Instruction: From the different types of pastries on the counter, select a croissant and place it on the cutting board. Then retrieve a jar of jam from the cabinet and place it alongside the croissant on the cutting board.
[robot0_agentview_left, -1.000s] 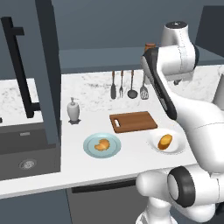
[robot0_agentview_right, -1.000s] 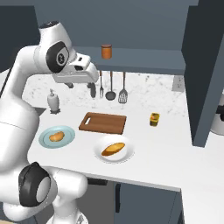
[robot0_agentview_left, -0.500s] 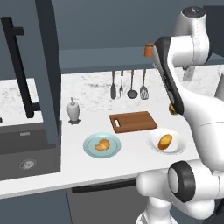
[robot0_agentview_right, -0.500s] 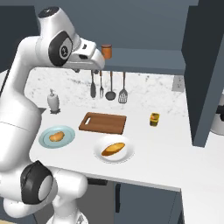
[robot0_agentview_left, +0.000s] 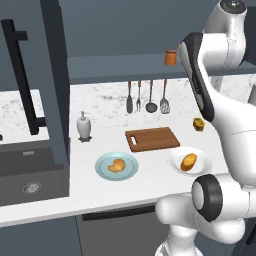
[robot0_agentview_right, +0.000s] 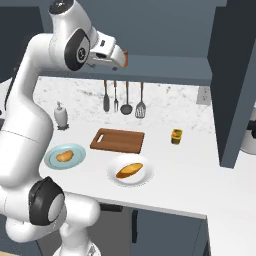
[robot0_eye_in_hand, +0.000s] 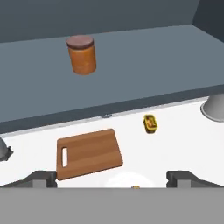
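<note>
The croissant (robot0_agentview_left: 116, 166) (robot0_agentview_right: 63, 156) lies on a light-blue plate (robot0_agentview_left: 102, 172) at the counter's front left. Behind it the wooden cutting board (robot0_agentview_left: 152, 138) (robot0_agentview_right: 118, 140) (robot0_eye_in_hand: 89, 153) is bare. The rounder pastry (robot0_agentview_left: 188, 161) (robot0_agentview_right: 129, 171) rests on a white dish. The jar of jam (robot0_agentview_left: 171, 56) (robot0_eye_in_hand: 82, 54) stands on the cabinet shelf (robot0_eye_in_hand: 144, 65). My gripper (robot0_agentview_right: 122, 58) (robot0_eye_in_hand: 113, 179) is raised to shelf height, in front of the jar and a little short of it. It is open wide and holds nothing.
A white pump bottle (robot0_agentview_left: 83, 126) stands left of the board. Several utensils (robot0_agentview_left: 147, 97) hang on the back wall. A small yellow cup (robot0_agentview_left: 198, 124) (robot0_eye_in_hand: 149, 123) sits right of the board. The open cabinet door (robot0_agentview_left: 52, 85) with its black handle and a sink (robot0_agentview_left: 30, 170) are at the left.
The arm has swung upward, carrying the hand from the level of the hanging utensils to the shelf and close to the jar. The jaws stayed open.
</note>
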